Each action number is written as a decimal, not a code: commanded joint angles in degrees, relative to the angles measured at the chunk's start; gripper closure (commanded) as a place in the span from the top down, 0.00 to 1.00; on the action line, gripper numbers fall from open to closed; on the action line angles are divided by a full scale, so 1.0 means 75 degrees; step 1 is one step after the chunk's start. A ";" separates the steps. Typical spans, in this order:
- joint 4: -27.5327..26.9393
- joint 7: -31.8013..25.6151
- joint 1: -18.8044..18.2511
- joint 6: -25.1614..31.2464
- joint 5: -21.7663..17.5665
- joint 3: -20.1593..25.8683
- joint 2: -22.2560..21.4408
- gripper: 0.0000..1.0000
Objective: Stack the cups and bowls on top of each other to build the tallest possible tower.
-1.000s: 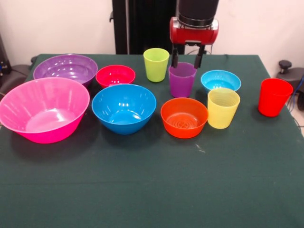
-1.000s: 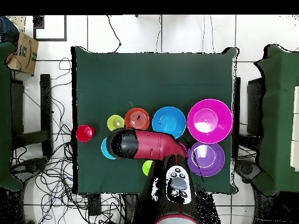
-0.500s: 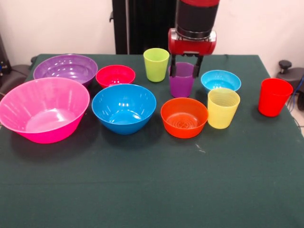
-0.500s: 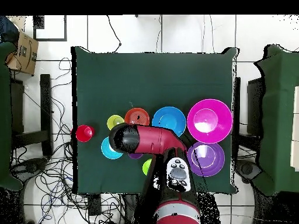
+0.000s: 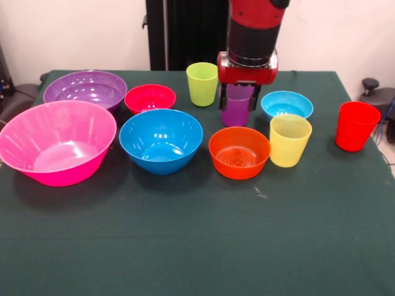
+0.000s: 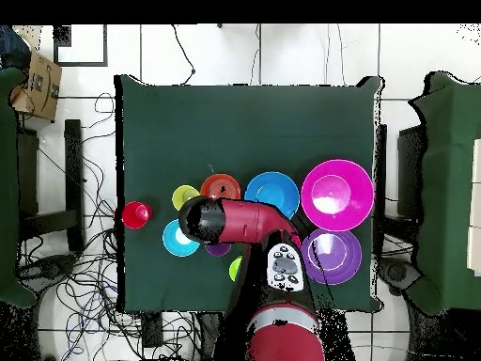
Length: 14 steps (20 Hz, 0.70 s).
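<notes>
I take the medium blue bowl point(image 5: 161, 140) as my landmark on the green surface point(image 5: 197, 246), reading the front view left to right. Left of it and almost touching: the very large pink bowl point(image 5: 55, 142). Behind and to the left: the large purple bowl point(image 5: 85, 89). Directly behind, just apart: the small red bowl point(image 5: 150, 98). Behind and slightly right: the lime green cup point(image 5: 202, 83), upright. Right of the blue bowl, close beside it: the orange bowl point(image 5: 239, 152). Behind the orange bowl stands the purple cup point(image 5: 236, 108), upright, with the gripper point(image 5: 237, 100) lowered over it. I see one of the fingers point(image 5: 223, 98) outside the cup's left wall and the other on its right side, spread to about the cup's width; whether they press the cup I cannot tell. Further right: the light blue bowl point(image 5: 287, 104), the yellow cup point(image 5: 290, 140) in front of it, and the red cup point(image 5: 357, 126), well apart. Nothing is stacked.
</notes>
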 commanded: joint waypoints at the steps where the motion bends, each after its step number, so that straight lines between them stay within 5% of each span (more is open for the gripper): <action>1: -0.0519 0.0175 -0.0089 -0.0185 -0.0567 0.0555 0.0397 1.00; 14: -0.0528 0.0971 0.0101 -0.1061 -0.0413 0.0134 0.1095 1.00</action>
